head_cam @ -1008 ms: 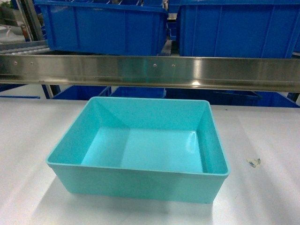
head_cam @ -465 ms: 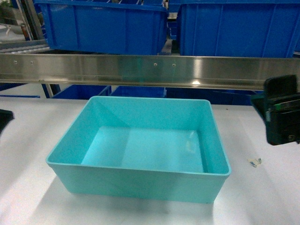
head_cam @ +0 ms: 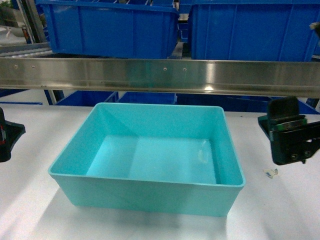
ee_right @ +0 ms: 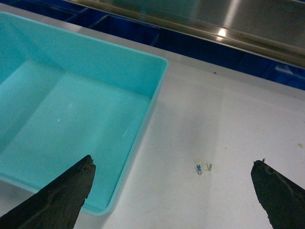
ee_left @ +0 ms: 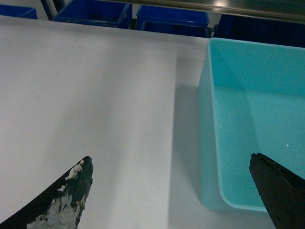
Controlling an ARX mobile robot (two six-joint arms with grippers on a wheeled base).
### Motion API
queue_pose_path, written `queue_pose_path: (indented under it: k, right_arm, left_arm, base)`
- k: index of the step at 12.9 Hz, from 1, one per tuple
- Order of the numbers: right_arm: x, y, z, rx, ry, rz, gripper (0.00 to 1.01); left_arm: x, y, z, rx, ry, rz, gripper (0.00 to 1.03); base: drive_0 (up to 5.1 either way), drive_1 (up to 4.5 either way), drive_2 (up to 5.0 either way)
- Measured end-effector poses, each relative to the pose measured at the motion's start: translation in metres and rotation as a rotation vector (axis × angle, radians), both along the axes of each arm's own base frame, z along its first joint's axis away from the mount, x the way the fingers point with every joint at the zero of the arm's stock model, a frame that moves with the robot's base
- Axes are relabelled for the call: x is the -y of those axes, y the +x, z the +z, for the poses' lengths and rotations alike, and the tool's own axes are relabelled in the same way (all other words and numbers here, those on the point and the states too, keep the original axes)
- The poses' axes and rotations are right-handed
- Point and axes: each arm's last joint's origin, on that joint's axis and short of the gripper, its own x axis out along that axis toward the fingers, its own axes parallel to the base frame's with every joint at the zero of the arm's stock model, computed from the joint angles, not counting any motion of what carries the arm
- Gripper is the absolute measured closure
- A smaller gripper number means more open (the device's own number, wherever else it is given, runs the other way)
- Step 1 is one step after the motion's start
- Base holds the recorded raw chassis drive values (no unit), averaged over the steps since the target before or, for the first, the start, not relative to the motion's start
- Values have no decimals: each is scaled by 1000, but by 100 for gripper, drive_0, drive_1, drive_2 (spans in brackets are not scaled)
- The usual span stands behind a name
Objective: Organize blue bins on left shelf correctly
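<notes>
The light turquoise blue bin (head_cam: 150, 160) sits empty on the white table (head_cam: 30, 200), in front of the shelf's steel rail (head_cam: 160, 75). My left gripper (head_cam: 5, 137) shows at the left edge, open. In its wrist view (ee_left: 170, 160) one finger hangs over the table and the other over the bin's (ee_left: 252, 119) inside, either side of its left wall. My right gripper (head_cam: 289, 132) is open to the right of the bin. Its wrist view (ee_right: 172, 162) has the left finger over the bin (ee_right: 71, 105) and the right finger over the table.
Dark blue crates (head_cam: 110, 27) (head_cam: 250, 30) stand on the shelf tier above the rail, and more (head_cam: 90, 97) sit below it behind the table. A small clear scrap of tape (head_cam: 270, 173) (ee_right: 202, 166) lies on the table right of the bin.
Both grippers have come into the head view: the left from the left edge, the right from the right edge, then a little down and inward. The bin has not moved.
</notes>
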Motion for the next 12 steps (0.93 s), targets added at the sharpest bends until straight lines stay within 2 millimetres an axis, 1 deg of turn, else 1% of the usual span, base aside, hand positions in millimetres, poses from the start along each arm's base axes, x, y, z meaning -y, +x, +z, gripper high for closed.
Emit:
queue_pose_path:
  k: [1, 2, 3, 4, 5, 6, 7, 8, 10, 12]
  right_arm:
    - [-14, 12, 1, -8, -45, 44, 3]
    - [-24, 25, 2, 16, -86, 46, 3]
    - [-29, 38, 0, 26, -119, 27, 3]
    - [-30, 48, -8, 10, -138, 16, 3]
    - [-27, 56, -21, -31, -171, -4, 3]
    - [-25, 59, -34, -88, -179, -7, 3]
    - [-25, 60, -39, -123, -172, 1, 3]
    - [-28, 62, -38, -137, -162, 22, 3]
    - [-36, 63, -34, -159, -136, 62, 3]
    - [-41, 60, -37, -215, -82, 98, 3]
  left_arm:
    - [-1, 11, -5, -34, -12, -5, 5]
    - [0, 18, -10, -58, -18, -10, 5]
    - [2, 25, -13, -76, -24, -19, 5]
    - [6, 33, -12, -77, -21, -28, 5]
    - [15, 43, -13, -77, -19, -54, 5]
    - [21, 50, -18, -86, -11, -69, 5]
    - [21, 55, -26, -114, 2, -60, 5]
    - [20, 56, -32, -133, 6, -55, 5]
    - [20, 57, -36, -141, 13, -50, 5]
    - [24, 58, -41, -153, 24, -59, 5]
  base:
    - [0, 0, 0]
    - [0, 0, 0]
    - [0, 0, 0]
    - [0, 0, 0]
    - [0, 0, 0]
    - [0, 0, 0]
    - [0, 0, 0]
    - [0, 0, 0]
    - [0, 0, 0]
    - [0, 0, 0]
